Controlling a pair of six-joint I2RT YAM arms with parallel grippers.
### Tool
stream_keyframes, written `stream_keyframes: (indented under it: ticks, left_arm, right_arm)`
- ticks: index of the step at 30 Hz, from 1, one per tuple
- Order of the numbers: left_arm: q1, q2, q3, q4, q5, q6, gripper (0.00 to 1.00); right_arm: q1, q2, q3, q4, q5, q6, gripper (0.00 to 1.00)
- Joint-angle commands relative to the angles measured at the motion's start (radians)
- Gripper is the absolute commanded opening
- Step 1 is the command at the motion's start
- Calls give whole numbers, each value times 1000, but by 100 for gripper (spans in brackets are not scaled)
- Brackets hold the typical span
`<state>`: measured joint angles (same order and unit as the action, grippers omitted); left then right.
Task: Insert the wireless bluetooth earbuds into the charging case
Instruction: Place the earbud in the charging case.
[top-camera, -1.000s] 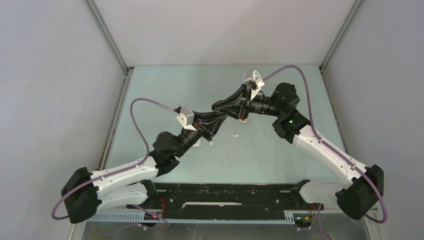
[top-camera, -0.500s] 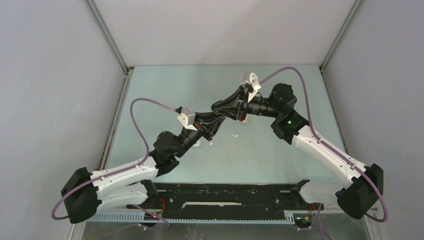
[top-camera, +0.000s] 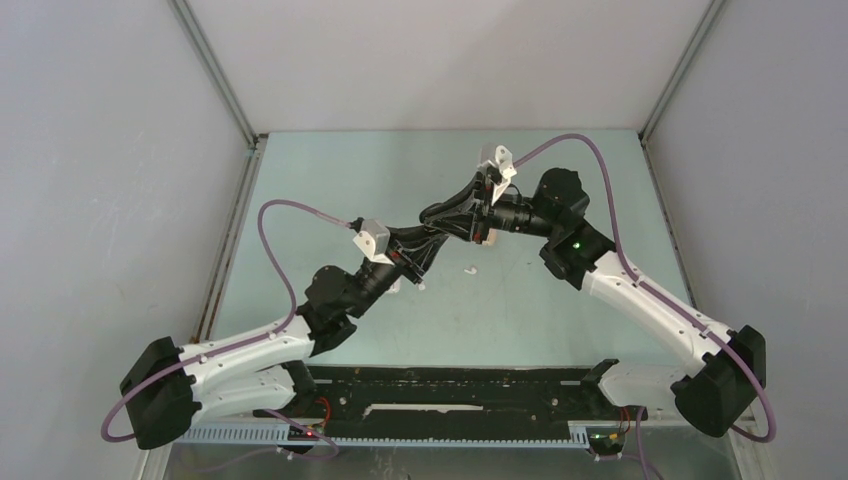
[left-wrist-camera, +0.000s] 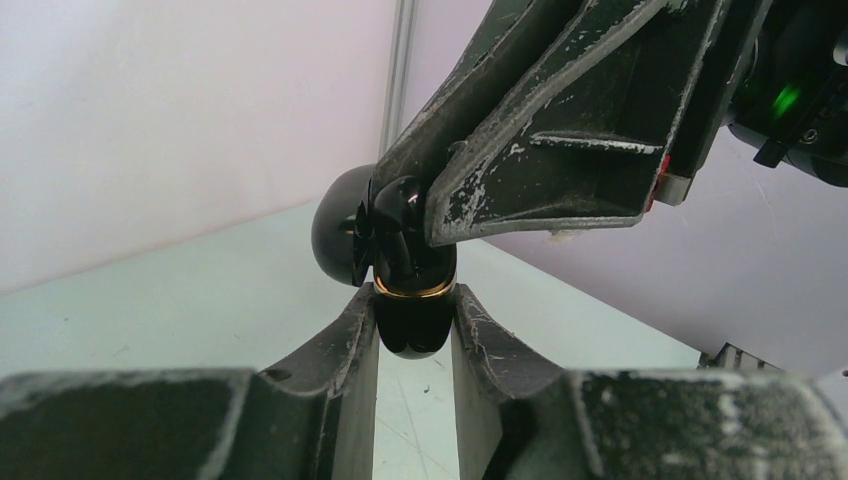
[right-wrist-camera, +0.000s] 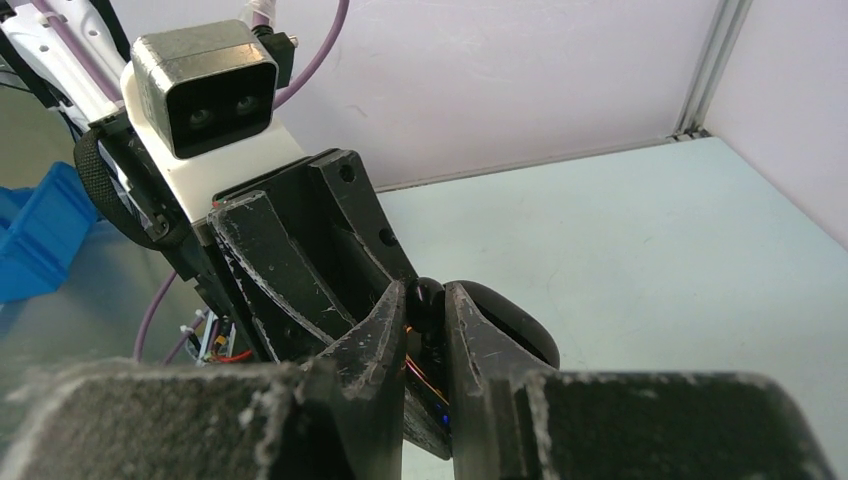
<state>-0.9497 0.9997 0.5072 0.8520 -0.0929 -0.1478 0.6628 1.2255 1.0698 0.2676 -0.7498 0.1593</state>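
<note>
The case (left-wrist-camera: 412, 325) is glossy black with a thin gold band round its mouth. It stands upright and open, clamped between the fingers of the left gripper (left-wrist-camera: 415, 312), with its rounded lid (left-wrist-camera: 338, 235) swung back to one side. A black earbud (left-wrist-camera: 397, 208) sits right at the mouth, pinched in the right gripper (right-wrist-camera: 426, 300). Two tiny white earbuds (top-camera: 468, 269) (top-camera: 422, 286) lie loose on the table (top-camera: 330, 180), near each other but apart.

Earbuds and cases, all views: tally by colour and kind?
black charging case: 1
black earbud: 1
white earbuds, lying loose and tiny in the top view: 2
Total: 4
</note>
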Motion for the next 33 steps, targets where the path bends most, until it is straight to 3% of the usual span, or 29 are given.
stream_keyframes:
  ticks: [1,9,33]
  left_arm:
    - [-8,-34,4,91,-9,32,0]
    - [-8,-35,-2,105,-26,35,0]
    - [-8,-45,-14,110,-37,36,0]
  right_arm:
    - [-17,12,0,13,14,53,1]
    - [-15,15,1,30,-26,73,0]
    - [-17,9,0,8,-52,47,11]
